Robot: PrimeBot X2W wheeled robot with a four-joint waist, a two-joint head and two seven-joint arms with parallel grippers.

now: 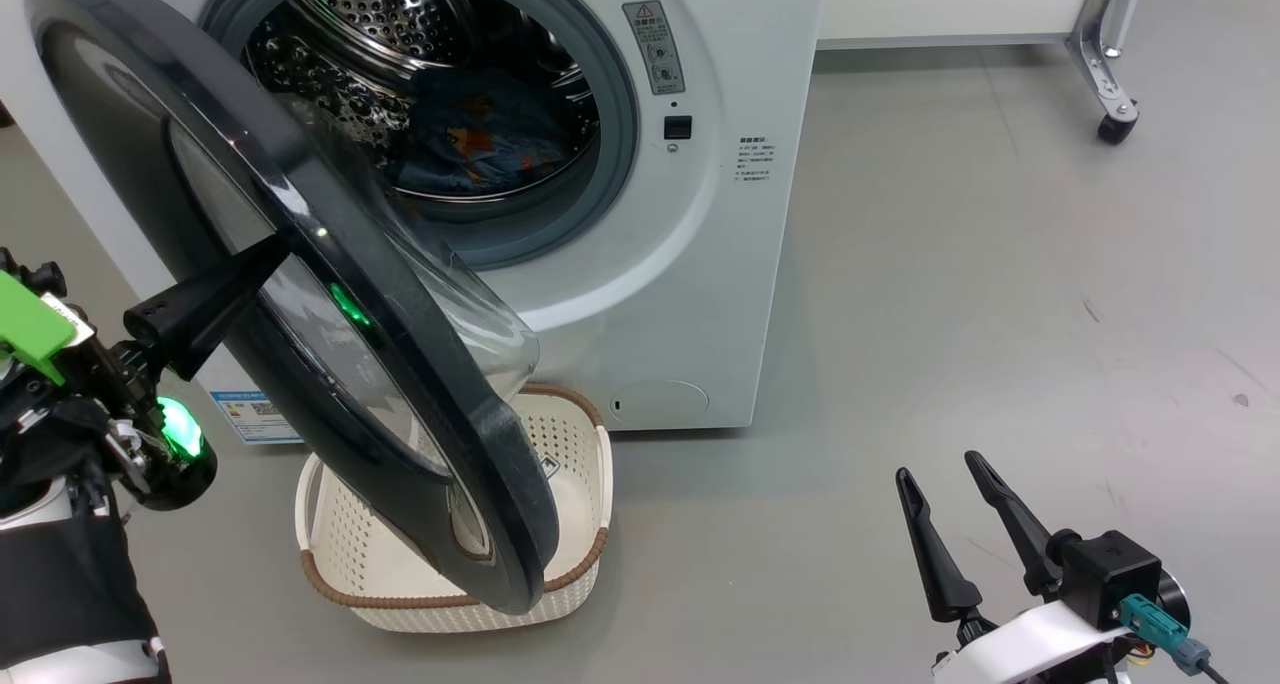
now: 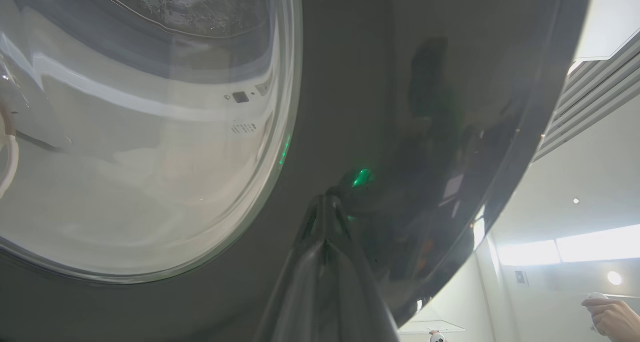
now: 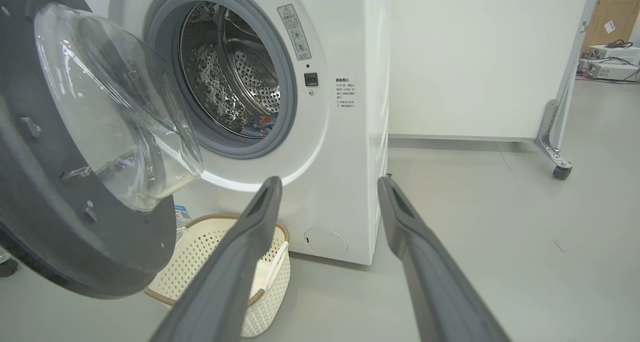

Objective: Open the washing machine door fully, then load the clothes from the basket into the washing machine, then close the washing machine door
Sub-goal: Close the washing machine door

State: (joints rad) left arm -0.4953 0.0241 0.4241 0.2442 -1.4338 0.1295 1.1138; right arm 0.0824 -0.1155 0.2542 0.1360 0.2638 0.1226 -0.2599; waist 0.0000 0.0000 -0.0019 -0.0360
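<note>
The washing machine door [image 1: 440,434] stood partly swung out across the left half of the frame, its glass bowl hanging over the basket [image 1: 562,396] at bottom centre. The clothes [image 1: 480,134], blue with orange print, lay inside the drum [image 1: 370,14] at top centre of the washing machine [image 1: 700,264]; what I could see of the basket held no fabric. My left gripper [image 1: 270,259], jaws pressed together, had its tips against the door's glossy outer face at middle left. My right gripper [image 1: 938,466] hung at lower right, fingers spread wide, holding nothing, well apart from the machine. By my reading, opening and loading were done; only shutting the door remained.
</note>
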